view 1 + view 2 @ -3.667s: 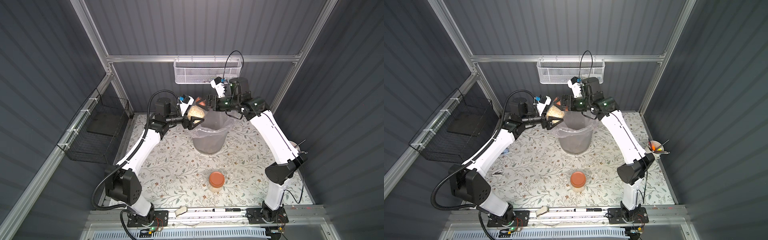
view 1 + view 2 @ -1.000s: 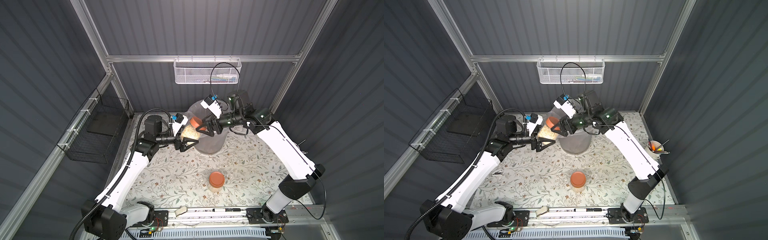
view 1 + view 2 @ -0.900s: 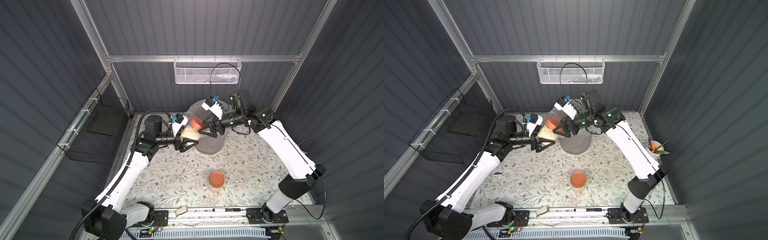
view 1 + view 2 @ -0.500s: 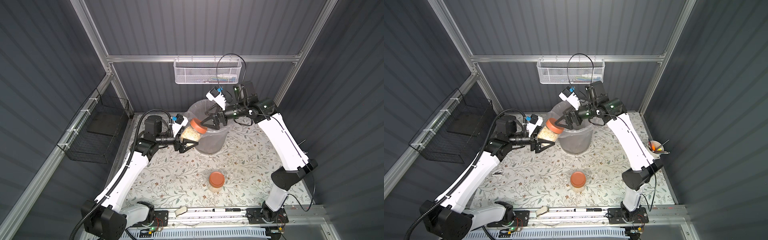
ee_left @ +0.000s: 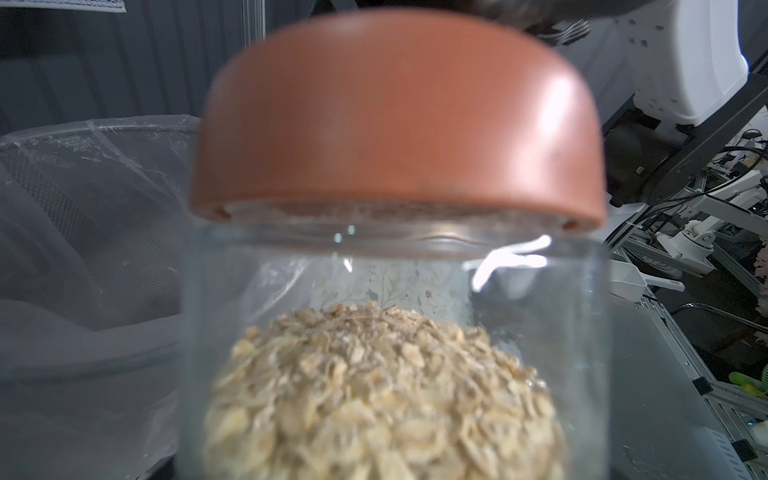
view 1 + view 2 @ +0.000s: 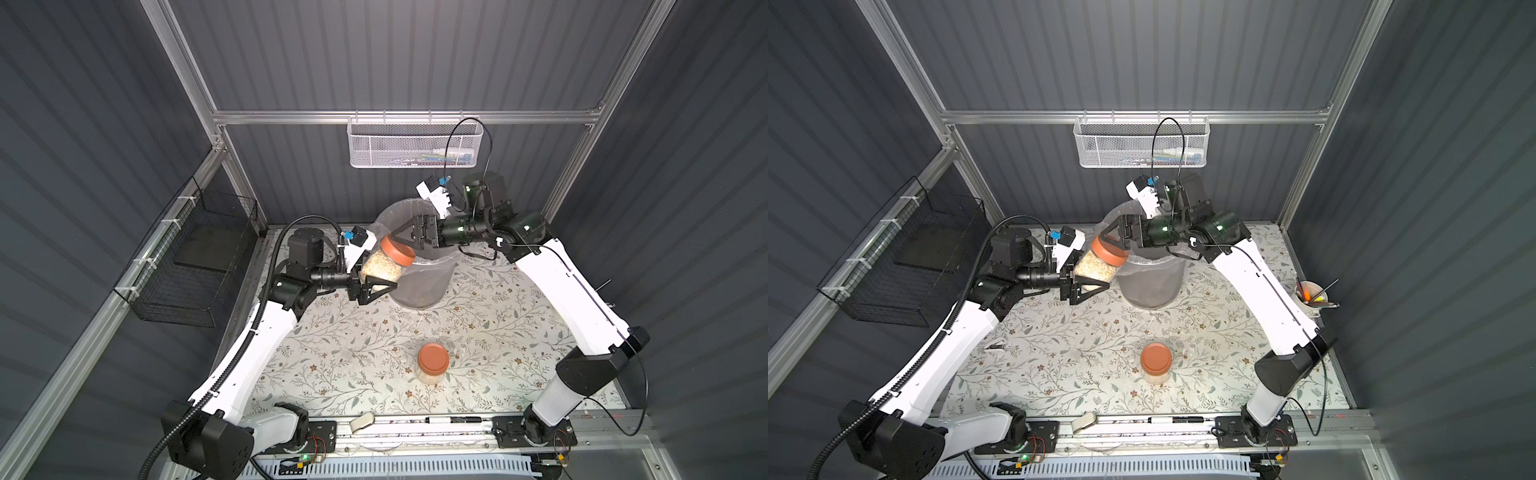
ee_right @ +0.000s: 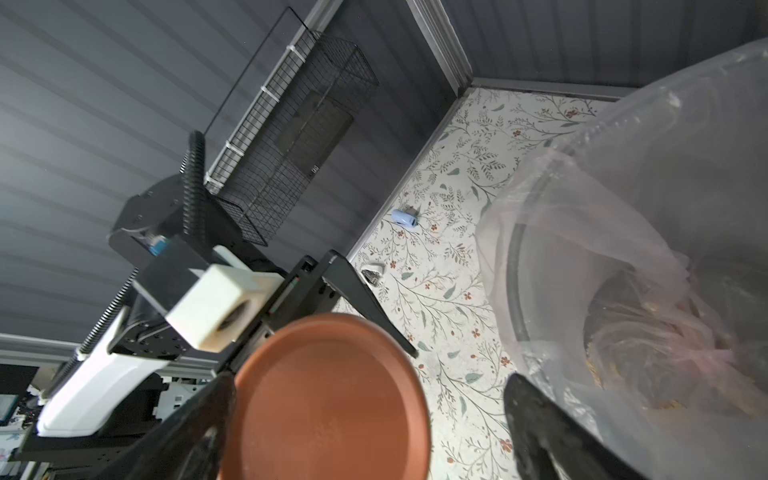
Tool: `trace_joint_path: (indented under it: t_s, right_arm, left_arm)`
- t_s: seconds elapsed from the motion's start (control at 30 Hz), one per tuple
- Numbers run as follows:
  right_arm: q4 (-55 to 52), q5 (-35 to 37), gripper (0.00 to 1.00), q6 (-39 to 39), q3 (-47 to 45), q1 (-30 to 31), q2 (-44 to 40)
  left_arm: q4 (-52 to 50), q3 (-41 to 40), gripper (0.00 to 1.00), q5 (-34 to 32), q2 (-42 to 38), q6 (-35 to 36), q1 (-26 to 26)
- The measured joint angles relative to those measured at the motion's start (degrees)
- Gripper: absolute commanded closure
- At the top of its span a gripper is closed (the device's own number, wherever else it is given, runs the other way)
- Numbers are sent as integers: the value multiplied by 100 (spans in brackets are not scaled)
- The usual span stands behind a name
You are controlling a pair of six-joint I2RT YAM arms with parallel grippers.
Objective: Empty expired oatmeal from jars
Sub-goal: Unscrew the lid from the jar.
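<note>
Spreading to full width over the last half second, the right hand (image 6: 404, 244) now stands released around the terracotta lid (image 6: 398, 255) rather than clamped on it. In the right wrist view the lid (image 7: 328, 399) lies between the two jaws. One finger (image 7: 199, 419) is right at its rim, though contact cannot be told, and the opposite one (image 7: 536, 419) stands clear of it.

The lid sits on the held jar (image 6: 380, 268), which is lower in the frame than in the earliest pictures, when it was level with the rim of the bin (image 6: 419, 286). The left hand (image 6: 376, 276) is clenched on this jar's clear body. It holds the jar in the air, tilted, with the lid end raised toward the bin, just left of the bin near the centre of both top views. Oatmeal (image 5: 382, 395) fills the jar's lower part in the left wrist view.

The second jar (image 6: 433, 365) stands upright and closed on the floral counter (image 6: 332, 353) at lower centre. It has oatmeal inside and is well apart from both hands.
</note>
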Motion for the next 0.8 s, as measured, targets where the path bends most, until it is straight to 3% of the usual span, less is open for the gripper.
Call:
trace_joint_path:
  t_s: [0.67,0.8]
  right_arm:
    - [-570,280,1,101,514,334,402]
    - [-621,295,9,105,529,345,444]
  left_arm:
    - [-31,0,100,-4,0,68,0]
    - [-120,2,100,-13,26,90,0]
